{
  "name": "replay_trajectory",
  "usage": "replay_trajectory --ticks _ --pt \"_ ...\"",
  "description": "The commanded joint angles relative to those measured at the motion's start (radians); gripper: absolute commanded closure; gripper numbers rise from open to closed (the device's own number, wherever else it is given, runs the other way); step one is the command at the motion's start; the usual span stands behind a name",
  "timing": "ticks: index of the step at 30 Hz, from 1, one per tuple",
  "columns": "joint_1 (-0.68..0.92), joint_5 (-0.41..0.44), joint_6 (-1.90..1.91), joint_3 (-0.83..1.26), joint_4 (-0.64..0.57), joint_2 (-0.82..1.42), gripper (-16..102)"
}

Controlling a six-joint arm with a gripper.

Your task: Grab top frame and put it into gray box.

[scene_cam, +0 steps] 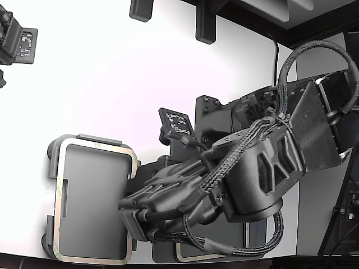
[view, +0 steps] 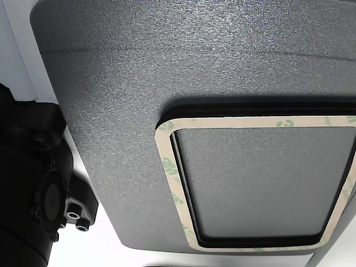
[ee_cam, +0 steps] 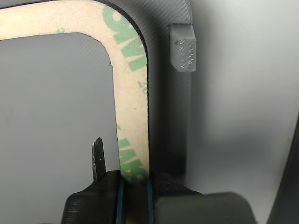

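**Top frame held at the gray box**

We see the top frame [scene_cam: 95,147] lying in line with the gray box [scene_cam: 90,197] at the exterior view's left, its tan border following the box's rim on all visible sides. In the wrist view the frame [ee_cam: 132,116] runs straight into the gripper [ee_cam: 134,179], whose fingers are clamped on one long side of the frame, with a teal-edged pad on either side of the strip. Whether the frame rests on the box floor or is held just above it, we cannot tell.

A raised edge tab [ee_cam: 183,53] of the box stands just beside the frame's rounded outer corner, apart from it by a narrow dark band of box rim. Inside the frame's open centre the gray floor is bare.

The arm [scene_cam: 252,168] reaches in from the exterior view's right and covers the box's right edge. Partly under it, near the bottom, lies another frame [scene_cam: 193,256] on a dark mat [scene_cam: 165,255]. In the other view a stack of frames [view: 167,167] sits on a textured gray mat [view: 139,67]. The white table [scene_cam: 101,67] lies open on the far side of the box.
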Motion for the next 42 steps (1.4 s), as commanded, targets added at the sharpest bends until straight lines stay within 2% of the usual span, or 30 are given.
replay_trajectory --ticks 1,42 --pt "-0.011 -0.002 -0.002 -0.021 0.011 0.02 98" --pt "-0.017 0.003 -0.008 0.011 0.002 0.02 98"
